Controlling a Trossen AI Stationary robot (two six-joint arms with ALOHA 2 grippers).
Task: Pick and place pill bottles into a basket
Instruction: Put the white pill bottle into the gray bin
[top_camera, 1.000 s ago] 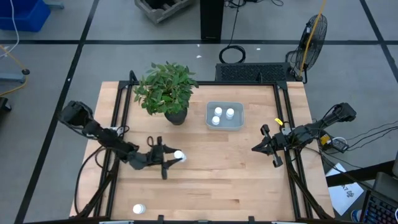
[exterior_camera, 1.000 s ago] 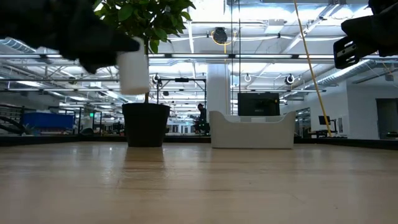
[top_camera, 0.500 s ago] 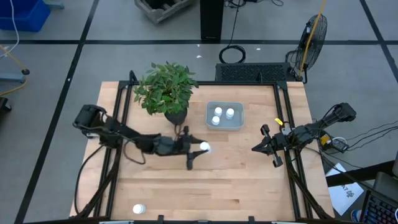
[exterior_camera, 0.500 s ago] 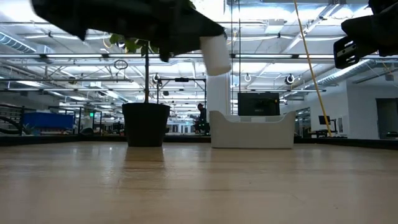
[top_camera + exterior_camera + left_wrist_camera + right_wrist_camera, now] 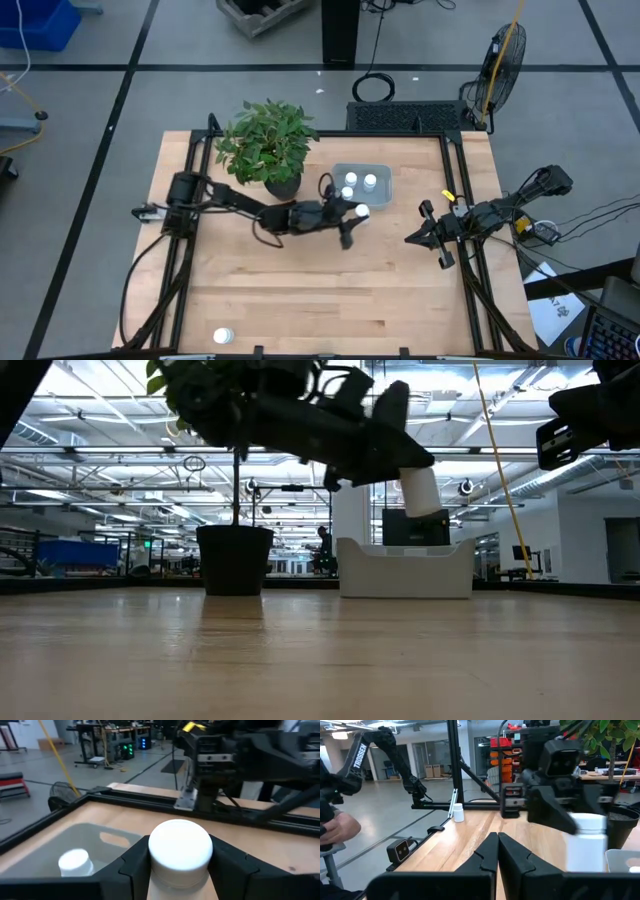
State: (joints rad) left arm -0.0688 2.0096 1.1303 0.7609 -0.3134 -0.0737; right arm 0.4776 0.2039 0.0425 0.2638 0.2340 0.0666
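Stray bottle (image 5: 223, 336): stands alone at the table's near left edge, well apart from both arms, not yet collected.
Change: across the last second the left arm has swept from the table's left-middle to the basket's near edge, carrying a bottle clear of the wood; the transport leg looks nearly done, leaving the release.
Left gripper (image 5: 352, 212): fingers (image 5: 132, 865) clamped on either side of the held pill bottle (image 5: 180, 851), its white cap showing between them, hanging above the table just short of the basket.
Right gripper (image 5: 428, 236): waits at the table's right edge, fingers pressed together, holding nothing.
Basket (image 5: 384, 199): pale bin beside the plant pot (image 5: 283, 186); three bottles (image 5: 359, 185) already stand inside.
Judgement: the bottle seems to sit over the basket's near rim, so a little more reach would put the drop safely inside.
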